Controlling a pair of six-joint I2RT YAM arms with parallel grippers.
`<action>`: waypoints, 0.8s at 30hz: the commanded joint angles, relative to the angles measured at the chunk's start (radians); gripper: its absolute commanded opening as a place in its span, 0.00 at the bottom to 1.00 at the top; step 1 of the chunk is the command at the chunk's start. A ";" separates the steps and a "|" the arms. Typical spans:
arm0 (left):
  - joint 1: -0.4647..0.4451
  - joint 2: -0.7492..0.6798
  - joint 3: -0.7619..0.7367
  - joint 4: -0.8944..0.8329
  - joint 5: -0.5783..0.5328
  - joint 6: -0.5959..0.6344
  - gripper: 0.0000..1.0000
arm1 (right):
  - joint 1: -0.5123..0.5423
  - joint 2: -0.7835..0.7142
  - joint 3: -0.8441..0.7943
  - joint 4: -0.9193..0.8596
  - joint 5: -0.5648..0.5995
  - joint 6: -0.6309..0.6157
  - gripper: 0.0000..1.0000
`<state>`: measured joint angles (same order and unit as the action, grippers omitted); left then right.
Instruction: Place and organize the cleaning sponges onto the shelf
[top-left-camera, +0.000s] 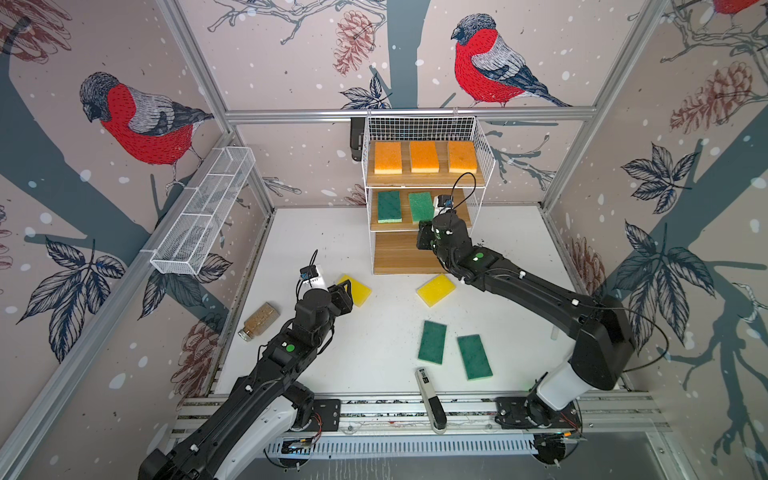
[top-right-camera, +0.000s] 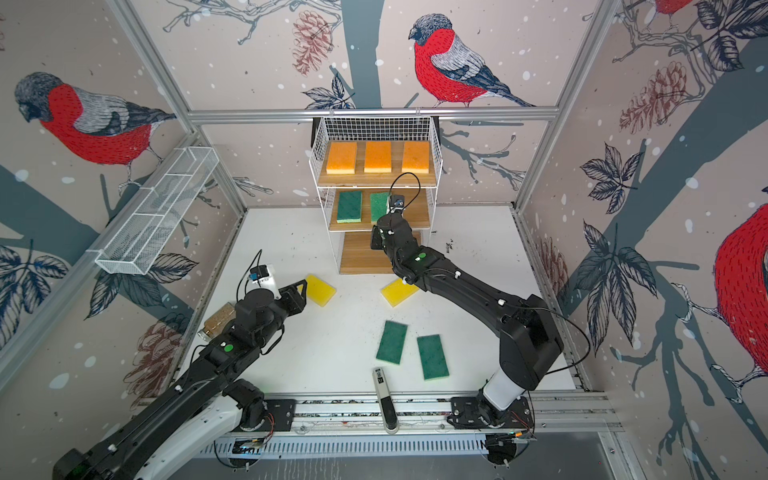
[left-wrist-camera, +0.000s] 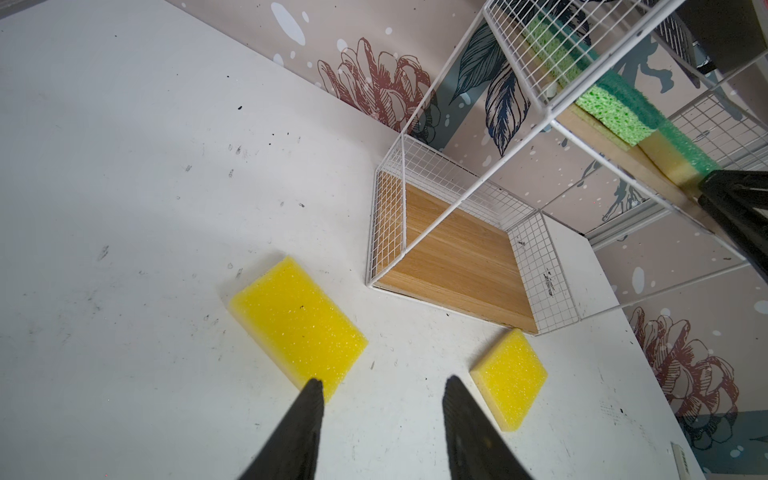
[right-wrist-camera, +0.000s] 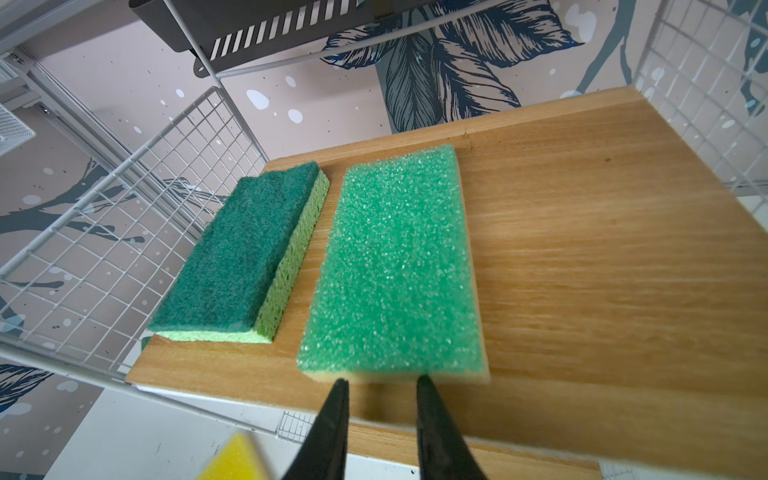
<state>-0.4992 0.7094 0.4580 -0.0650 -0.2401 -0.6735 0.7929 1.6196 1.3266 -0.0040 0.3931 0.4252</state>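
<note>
At middle board (right-wrist-camera: 582, 249) front edge, right tool (right-wrist-camera: 382, 379) unclenched beside green sponge (right-wrist-camera: 395, 266); left tool (left-wrist-camera: 382, 380) unclenched over table (left-wrist-camera: 124, 166).

We look down on a light-wood board (right-wrist-camera: 602, 249) of the white wire-grid shelf (right-wrist-camera: 124, 232), whose mesh walls rise at either side. Two rectangular sponges lie flat on it, side by side and nearly parallel, with a narrow strip of wood between them: a dark green scouring-topped sponge (right-wrist-camera: 237, 257) with a pale green porous underlayer, nearer one mesh wall, and a lighter green coarse-foam sponge (right-wrist-camera: 395, 270) with a yellowish underlayer. The right gripper (right-wrist-camera: 382, 379) brings its two black tapered fingers to the lighter sponge's near short edge, slightly apart, with nothing gripped between them. We see a blurred corner of a yellow foam sponge (right-wrist-camera: 235, 461) on the white tabletop (right-wrist-camera: 137, 436) beneath.
</note>
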 joint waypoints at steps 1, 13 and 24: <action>0.002 -0.001 -0.005 0.031 -0.007 0.011 0.48 | 0.000 0.013 0.018 0.027 0.012 0.010 0.30; 0.002 -0.001 -0.013 0.033 -0.011 0.012 0.48 | 0.000 0.042 0.040 0.022 0.002 0.020 0.30; 0.002 0.007 -0.011 0.036 -0.009 0.012 0.48 | 0.000 0.042 0.039 0.011 -0.017 0.018 0.30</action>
<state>-0.4992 0.7147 0.4469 -0.0639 -0.2401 -0.6731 0.7918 1.6577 1.3613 0.0067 0.3904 0.4435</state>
